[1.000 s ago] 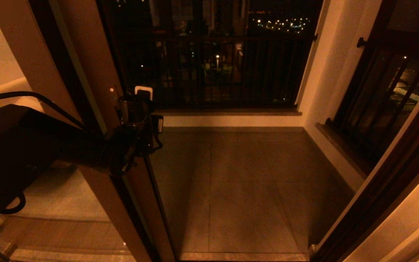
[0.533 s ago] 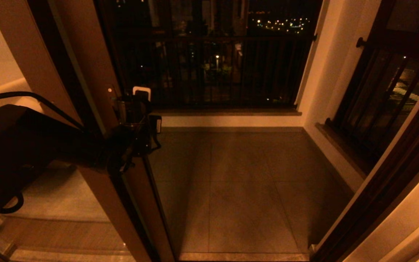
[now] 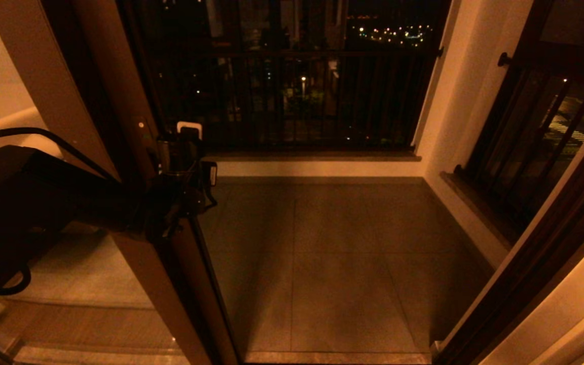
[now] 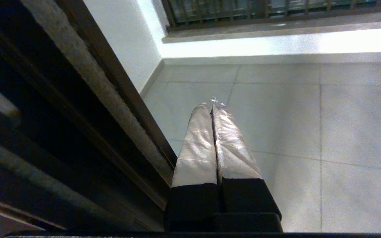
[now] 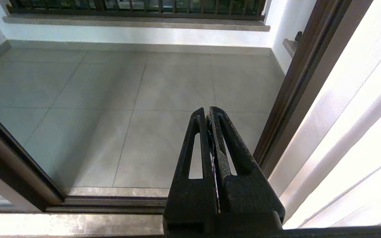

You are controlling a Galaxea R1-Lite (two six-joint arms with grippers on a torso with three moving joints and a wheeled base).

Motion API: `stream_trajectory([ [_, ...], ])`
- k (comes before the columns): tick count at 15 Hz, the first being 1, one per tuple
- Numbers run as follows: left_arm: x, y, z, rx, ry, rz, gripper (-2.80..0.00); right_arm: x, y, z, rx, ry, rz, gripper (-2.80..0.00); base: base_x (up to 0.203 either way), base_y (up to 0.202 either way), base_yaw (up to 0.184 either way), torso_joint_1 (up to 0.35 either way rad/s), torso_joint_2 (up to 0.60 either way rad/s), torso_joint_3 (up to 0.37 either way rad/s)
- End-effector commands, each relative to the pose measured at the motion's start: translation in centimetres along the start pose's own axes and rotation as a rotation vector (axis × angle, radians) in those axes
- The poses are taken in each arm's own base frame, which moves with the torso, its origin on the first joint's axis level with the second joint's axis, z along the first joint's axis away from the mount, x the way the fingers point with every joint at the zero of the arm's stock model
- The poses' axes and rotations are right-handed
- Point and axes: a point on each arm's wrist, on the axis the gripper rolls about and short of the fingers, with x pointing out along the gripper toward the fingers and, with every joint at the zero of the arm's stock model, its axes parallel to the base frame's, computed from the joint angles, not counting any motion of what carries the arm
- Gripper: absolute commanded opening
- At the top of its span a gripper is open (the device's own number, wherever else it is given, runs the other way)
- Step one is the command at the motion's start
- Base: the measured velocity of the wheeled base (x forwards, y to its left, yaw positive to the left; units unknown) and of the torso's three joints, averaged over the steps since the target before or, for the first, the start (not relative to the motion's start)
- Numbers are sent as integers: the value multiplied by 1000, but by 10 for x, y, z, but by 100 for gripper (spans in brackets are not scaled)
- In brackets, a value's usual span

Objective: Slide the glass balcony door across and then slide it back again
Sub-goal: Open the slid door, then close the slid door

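Note:
The glass balcony door (image 3: 162, 284) stands at the left, its brown frame edge slanting down to the threshold, with reflective glass (image 3: 84, 274) behind my left arm. My left gripper (image 3: 189, 133) is shut on nothing and rests against the door's leading edge at about handle height. In the left wrist view the taped fingertips (image 4: 213, 103) lie together beside the dark door frame (image 4: 111, 99). My right gripper (image 5: 208, 112) is shut and empty, low over the threshold near the right jamb, and out of the head view. The door frame (image 5: 12, 165) shows at that view's lower left.
The doorway opens onto a tiled balcony floor (image 3: 332, 253). Black-barred railings stand at the back (image 3: 297, 101) and on the right (image 3: 535, 132). A dark door jamb (image 3: 525, 263) bounds the right side. The floor track (image 5: 111, 201) crosses the threshold, with a pale curtain (image 5: 359, 132) beside it.
The door's leading edge and my left gripper on it have shifted to the left, widening the opening. The right arm has not visibly moved.

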Motion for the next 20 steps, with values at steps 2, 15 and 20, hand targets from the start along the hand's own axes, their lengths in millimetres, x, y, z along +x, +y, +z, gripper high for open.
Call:
stream_trajectory([
  [2, -14, -7, 12, -28, -51, -34, -280, 0, 0, 0, -1, 2, 1, -280, 0, 0, 0, 0, 0, 0],
  [15, -220, 133, 91, -1, 93, -338, -280, 0, 0, 0, -1, 0, 1, -280, 0, 0, 0, 0, 0, 0],
  [20, -296, 222, 56, 83, 455, -334, -280, 0, 0, 0, -1, 2, 1, -280, 0, 0, 0, 0, 0, 0],
])
